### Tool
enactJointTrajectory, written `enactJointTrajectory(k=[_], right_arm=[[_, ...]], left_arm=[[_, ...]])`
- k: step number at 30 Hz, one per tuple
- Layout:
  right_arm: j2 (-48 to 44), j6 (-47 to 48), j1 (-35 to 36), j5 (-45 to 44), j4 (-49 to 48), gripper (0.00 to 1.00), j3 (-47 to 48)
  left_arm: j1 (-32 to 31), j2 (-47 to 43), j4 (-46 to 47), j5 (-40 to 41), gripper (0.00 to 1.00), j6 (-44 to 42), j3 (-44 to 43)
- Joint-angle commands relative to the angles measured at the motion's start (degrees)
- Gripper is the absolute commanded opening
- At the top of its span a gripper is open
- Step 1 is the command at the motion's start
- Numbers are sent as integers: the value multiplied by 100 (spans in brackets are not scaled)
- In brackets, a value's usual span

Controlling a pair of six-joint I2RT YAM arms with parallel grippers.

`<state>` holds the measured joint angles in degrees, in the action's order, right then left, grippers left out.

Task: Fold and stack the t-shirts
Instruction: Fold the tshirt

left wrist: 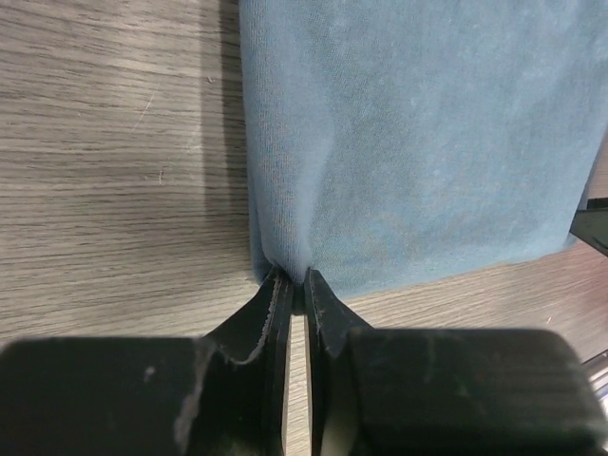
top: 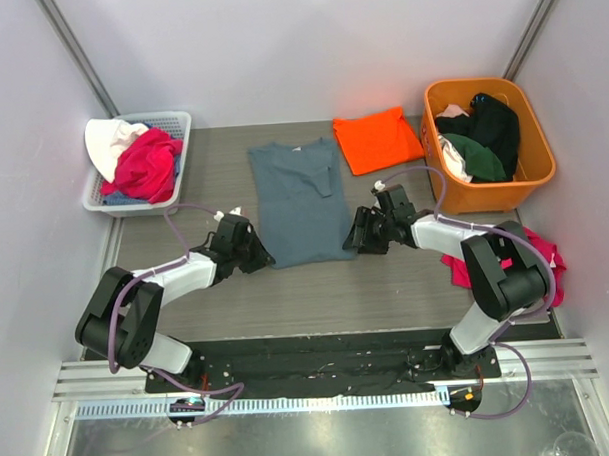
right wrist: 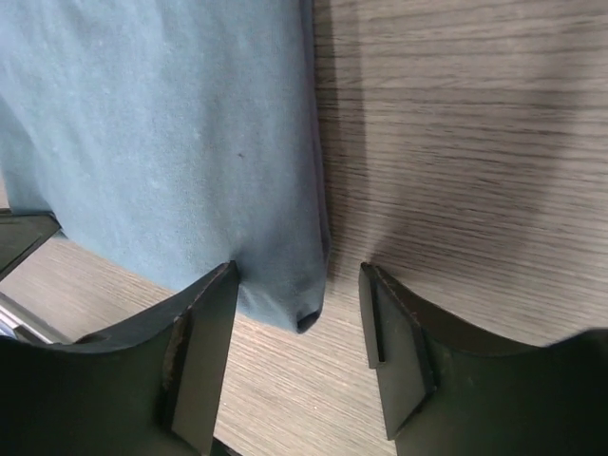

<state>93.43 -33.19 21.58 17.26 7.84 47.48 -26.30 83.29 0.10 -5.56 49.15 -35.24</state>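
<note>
Pinching the near left corner of the slate blue-grey cotton t-shirt [left wrist: 418, 142], your left gripper [left wrist: 294, 281] is clamping the hem between nearly closed jaws. Your right gripper [right wrist: 298, 275] is standing released, its jaws straddling the near right corner and gripping nothing. The shirt is lying flat in the middle of the grey wood-grain tabletop [top: 317, 288], its long sides looking already turned in, its hem towards you. I am judging it light, limp and prone to sagging between two holds, so you are best taking both hem corners deep enough to catch every layer, then lifting evenly. The tabletop is looking smooth and matte, so the cloth is likely to slide rather than snag. A crumpled pink cloth [top: 546, 255] is lying beside your right arm. Farther back, the folded bright orange t-shirt [top: 378, 138] is waiting just beside the orange plastic tub [top: 493, 193] of dark clothes. A white plastic basket [top: 171, 121] is sitting far left, and pale walls [top: 278, 49] are enclosing everything.
</note>
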Motion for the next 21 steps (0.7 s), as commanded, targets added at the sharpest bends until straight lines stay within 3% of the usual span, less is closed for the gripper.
enactJointTrajectory(k=[1, 2, 3, 6, 12, 21], right_arm=[[61, -126, 65, 129, -283, 52, 77], [88, -135, 74, 146, -300, 46, 77], [114, -144, 74, 181, -344, 29, 77], [149, -205, 74, 295, -414, 3, 51], [-368, -302, 144, 226, -37, 1, 33], [-1711, -609, 565, 147, 859, 1, -459]], left_arm=[[-24, -120, 201, 99, 9, -1, -44], [-24, -120, 192, 108, 4, -10, -44], [-24, -120, 192, 125, 0, -2, -44], [-24, -120, 140, 108, 0, -10, -79], [-33, -619, -299, 73, 0, -2, -44], [-454, -2666, -1730, 406, 0, 297, 562]])
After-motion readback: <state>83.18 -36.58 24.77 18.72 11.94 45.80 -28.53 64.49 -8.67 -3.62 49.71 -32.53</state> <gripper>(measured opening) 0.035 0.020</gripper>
